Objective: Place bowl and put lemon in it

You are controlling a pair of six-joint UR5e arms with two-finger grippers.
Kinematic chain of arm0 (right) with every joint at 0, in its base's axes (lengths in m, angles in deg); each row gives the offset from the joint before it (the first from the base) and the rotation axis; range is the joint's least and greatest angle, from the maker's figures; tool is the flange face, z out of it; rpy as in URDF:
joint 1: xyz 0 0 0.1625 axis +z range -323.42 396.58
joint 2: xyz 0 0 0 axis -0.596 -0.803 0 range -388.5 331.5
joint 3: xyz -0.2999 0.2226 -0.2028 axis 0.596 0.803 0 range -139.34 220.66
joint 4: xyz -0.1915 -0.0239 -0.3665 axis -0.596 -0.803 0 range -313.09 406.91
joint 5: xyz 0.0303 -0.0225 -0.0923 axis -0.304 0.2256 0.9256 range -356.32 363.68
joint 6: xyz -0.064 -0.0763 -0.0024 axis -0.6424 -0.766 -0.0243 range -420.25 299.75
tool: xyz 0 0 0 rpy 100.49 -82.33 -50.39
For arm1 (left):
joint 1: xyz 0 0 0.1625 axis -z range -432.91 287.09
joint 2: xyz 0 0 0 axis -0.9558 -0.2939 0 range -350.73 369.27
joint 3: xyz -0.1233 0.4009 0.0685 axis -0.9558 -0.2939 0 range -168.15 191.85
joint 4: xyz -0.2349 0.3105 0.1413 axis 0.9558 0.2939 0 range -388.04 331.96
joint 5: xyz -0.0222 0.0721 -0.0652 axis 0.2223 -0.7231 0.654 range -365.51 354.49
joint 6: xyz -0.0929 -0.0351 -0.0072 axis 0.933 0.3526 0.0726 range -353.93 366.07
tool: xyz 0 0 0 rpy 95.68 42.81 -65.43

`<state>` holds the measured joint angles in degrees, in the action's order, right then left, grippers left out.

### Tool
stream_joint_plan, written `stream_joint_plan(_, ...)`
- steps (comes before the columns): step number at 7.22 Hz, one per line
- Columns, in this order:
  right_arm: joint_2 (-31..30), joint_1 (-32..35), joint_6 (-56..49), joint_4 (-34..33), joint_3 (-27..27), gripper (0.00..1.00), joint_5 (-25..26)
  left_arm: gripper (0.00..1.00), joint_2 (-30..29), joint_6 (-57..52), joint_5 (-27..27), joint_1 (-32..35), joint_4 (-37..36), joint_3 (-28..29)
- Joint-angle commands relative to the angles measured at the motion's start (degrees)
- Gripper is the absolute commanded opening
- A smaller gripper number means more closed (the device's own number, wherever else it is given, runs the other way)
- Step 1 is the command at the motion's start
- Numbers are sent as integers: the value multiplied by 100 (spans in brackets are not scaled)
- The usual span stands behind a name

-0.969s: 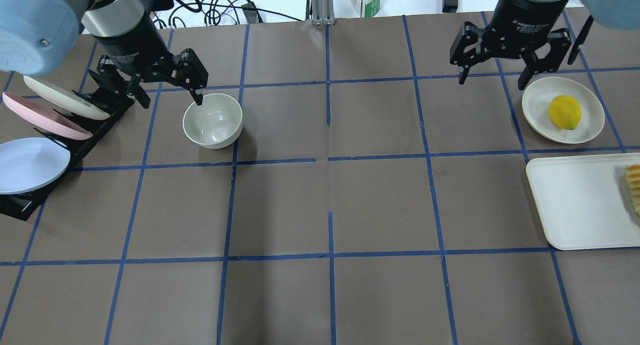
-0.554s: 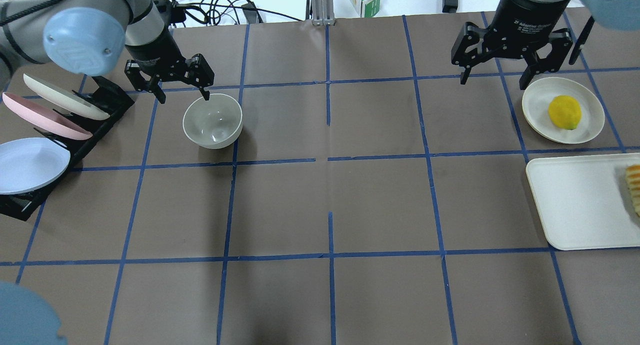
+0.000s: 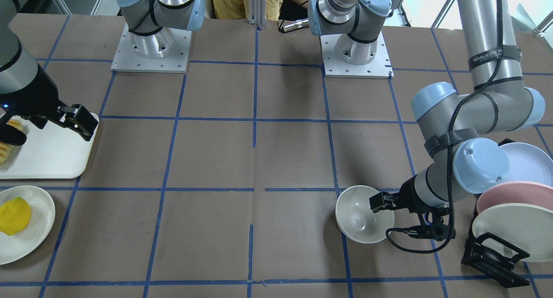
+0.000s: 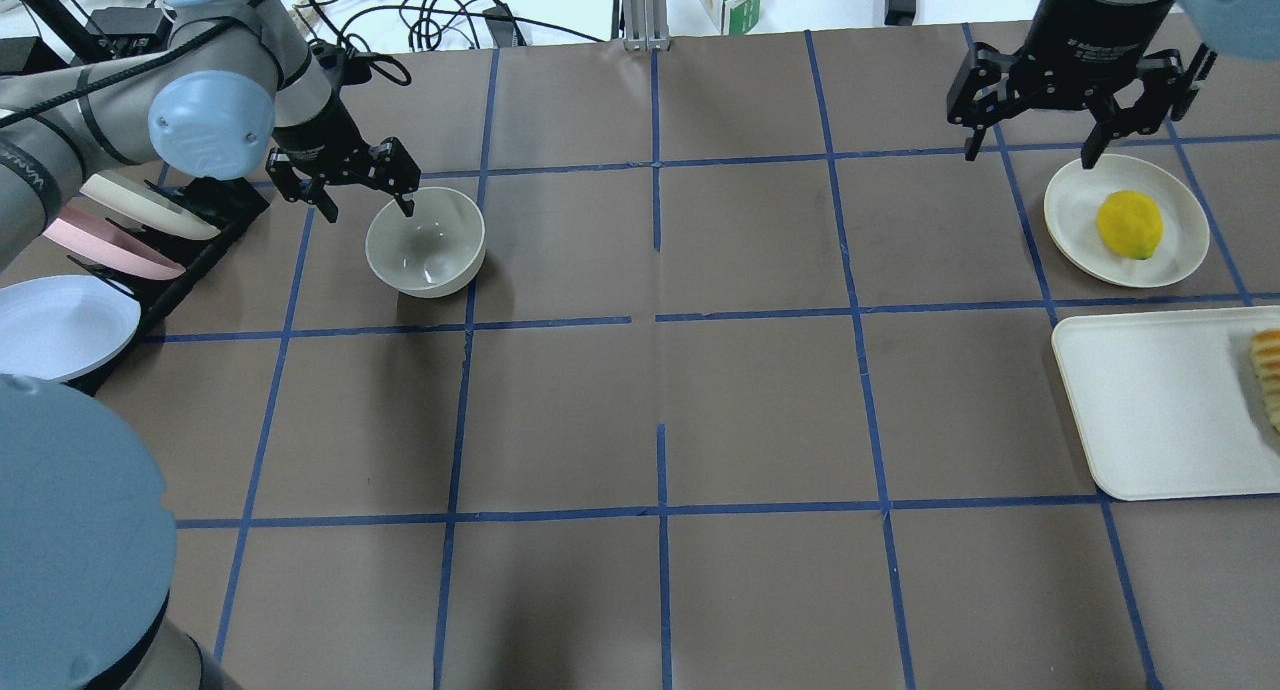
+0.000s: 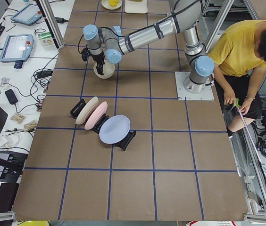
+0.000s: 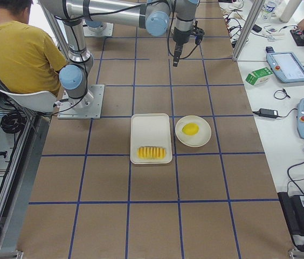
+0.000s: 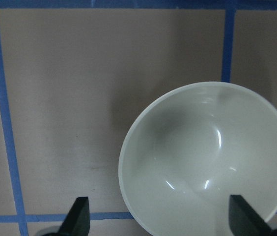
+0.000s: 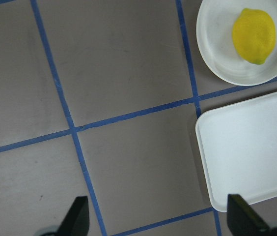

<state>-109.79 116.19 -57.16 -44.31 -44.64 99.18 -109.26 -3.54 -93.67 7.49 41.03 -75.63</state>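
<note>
- Black left pincer (image 4: 367, 212), jaws spread, has dropped lower over the last second. It now hovers above the bowl's rim, not yet around it.
- That looks like the set-up for a rim grip; the bowl is neither lifted nor placed yet.
- The bowl is glossy pale cream, deep and round. It sits upright and empty toward the far-left corner of the surface (image 4: 660, 410), near the rack (image 4: 205, 232), and has not shifted.
- Right pincer (image 4: 1028, 158), also spread and empty, has slid toward the right edge.
- The lemon (image 4: 1129, 224), bright yellow and matte, lies untouched on a plate (image 4: 1072, 225) near the far-right corner.
</note>
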Motion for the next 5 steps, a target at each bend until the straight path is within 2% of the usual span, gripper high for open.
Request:
stream_joint_plan(1,331,-401,-465,-533,-75,100,-5,100,-248,-33,18,-41,-331,-181)
stream_joint_plan(2,542,-428,-659,-1094,-75,100,56,100,-267,-33,27,-41,-628,-295)
stream_joint_plan(4,667,-769,-722,-1222,-83,100,4,87,-214,28,10,-33,-911,-611)
stream_joint_plan(5,920,-954,-1053,-1414,-92,100,12,76,-232,-32,18,-50,-982,-569)
